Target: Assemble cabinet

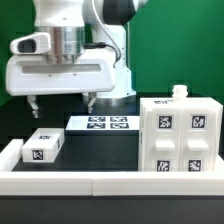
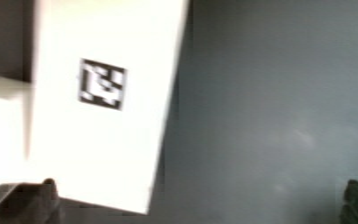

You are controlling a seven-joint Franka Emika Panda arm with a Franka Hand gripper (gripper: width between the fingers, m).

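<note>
Arm: the white robot arm (image 1: pixel 75 30) hangs over the back of the dark table (image 1: pixel 100 150), toward the exterior view's left.
Hand: the gripper (image 1: pixel 62 102) points straight down, well above the tabletop, its two fingers spread wide with nothing between them.
Fingertips: in the wrist view, the dark fingertips (image 2: pixel 25 205) sit at opposite edges of the picture, with the small box's end and bare grey table seen through the gap of the gripper (image 2: pixel 194 205).
Cabinet body: the big white box (image 1: pixel 180 138) stands on the table at the exterior view's right, just behind the front rail. Several square black-and-white tags show on its near face and top.
Top piece: a small white knob-like piece (image 1: pixel 180 92) sticks up from the roof of the big white box. It is too small to make out further.
Small box: a low white box (image 1: pixel 42 147) lies on the table at the exterior view's left, well apart from the big white box, with one tag facing up. It lies below the hand, and nothing is touching it.
Small box from the wrist: its white face and single tag (image 2: pixel 101 85) fill one side of the picture, with its end showing through the left part of the finger gap.
Marker board: the marker board (image 1: pixel 100 123) lies flat with two rows of tags, behind and between the two boxes.
Rail: a low white rail (image 1: pixel 100 182) runs along the near edge of the table.
Backdrop: a green wall (image 1: pixel 185 40) stands behind everything.
</note>
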